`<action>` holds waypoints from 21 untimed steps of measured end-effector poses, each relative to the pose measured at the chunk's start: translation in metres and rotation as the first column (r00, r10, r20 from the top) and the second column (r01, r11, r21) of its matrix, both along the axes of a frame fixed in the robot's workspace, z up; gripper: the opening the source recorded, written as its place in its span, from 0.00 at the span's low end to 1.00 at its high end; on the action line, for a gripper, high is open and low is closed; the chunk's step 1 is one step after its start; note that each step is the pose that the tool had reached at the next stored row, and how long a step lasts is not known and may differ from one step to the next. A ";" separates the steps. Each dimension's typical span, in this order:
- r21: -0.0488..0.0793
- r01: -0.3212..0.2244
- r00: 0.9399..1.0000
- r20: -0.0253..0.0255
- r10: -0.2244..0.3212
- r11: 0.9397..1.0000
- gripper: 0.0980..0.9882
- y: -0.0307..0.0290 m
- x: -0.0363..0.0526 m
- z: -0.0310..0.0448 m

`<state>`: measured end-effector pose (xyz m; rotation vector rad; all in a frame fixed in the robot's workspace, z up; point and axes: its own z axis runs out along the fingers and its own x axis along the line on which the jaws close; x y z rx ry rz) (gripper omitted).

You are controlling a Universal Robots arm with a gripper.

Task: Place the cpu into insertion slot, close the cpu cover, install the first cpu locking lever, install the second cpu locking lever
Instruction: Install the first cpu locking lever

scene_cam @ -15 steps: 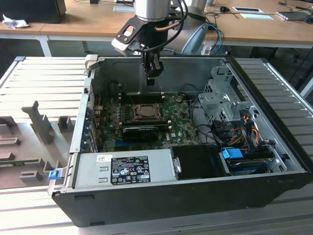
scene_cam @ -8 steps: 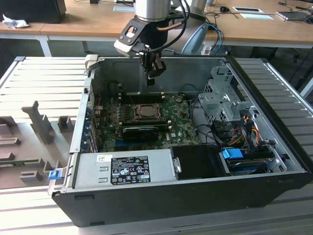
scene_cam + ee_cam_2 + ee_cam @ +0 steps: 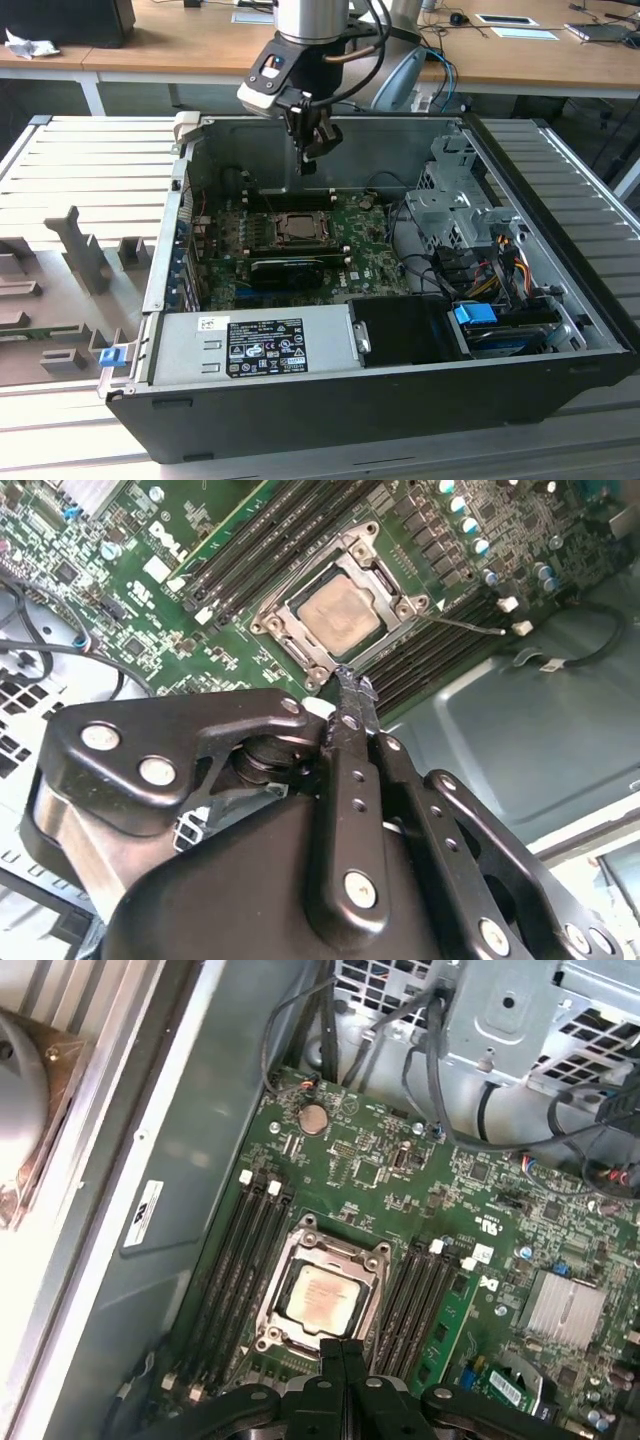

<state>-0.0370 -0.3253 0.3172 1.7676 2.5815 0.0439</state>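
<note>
The cpu (image 3: 322, 1295) is a pale square chip lying in the insertion slot (image 3: 370, 1305) on the green board, also seen from the other side, cpu (image 3: 340, 613), and small in the exterior view, cpu (image 3: 297, 228). The cpu cover (image 3: 300, 645), a silver frame, lies flat around it. A thin wire locking lever (image 3: 470, 625) sticks out from the socket over the memory slots. My gripper (image 3: 308, 152) hangs above the socket inside the case. Its black fingertips (image 3: 350, 685) are pressed together with nothing between them, as the first wrist view of the gripper (image 3: 340, 1348) also shows.
Black memory slots (image 3: 245, 1250) flank the socket on both sides. A black graphics card (image 3: 285, 268) lies in front of it, then the power supply (image 3: 250, 345). A metal drive cage (image 3: 450, 200) and loose cables (image 3: 480, 260) fill the exterior view's right. A finned heatsink (image 3: 565, 1305) sits nearby.
</note>
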 end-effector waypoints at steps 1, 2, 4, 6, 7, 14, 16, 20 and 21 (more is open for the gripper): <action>0.000 -0.007 1.000 0.000 0.007 1.000 0.01 0.0000 0.0000 0.0000; 0.000 -0.015 1.000 0.000 0.015 1.000 0.01 0.0000 0.0000 0.0000; 0.000 -0.029 1.000 0.000 0.029 1.000 0.01 0.0000 0.0000 0.0000; 0.000 -0.050 0.999 0.000 0.050 0.999 0.01 0.0000 0.0000 0.0000; 0.000 -0.067 0.998 0.000 0.067 0.998 0.01 0.0000 0.0000 0.0000; 0.000 -0.143 0.990 0.000 0.143 0.990 0.01 -0.0001 0.0000 0.0000; 0.000 -0.158 0.987 0.000 0.158 0.987 0.01 -0.0001 0.0000 0.0000; 0.000 -0.205 0.979 0.000 0.205 0.979 0.01 -0.0001 0.0000 0.0000; 0.000 -0.214 0.977 0.000 0.214 0.977 0.01 -0.0001 0.0000 0.0000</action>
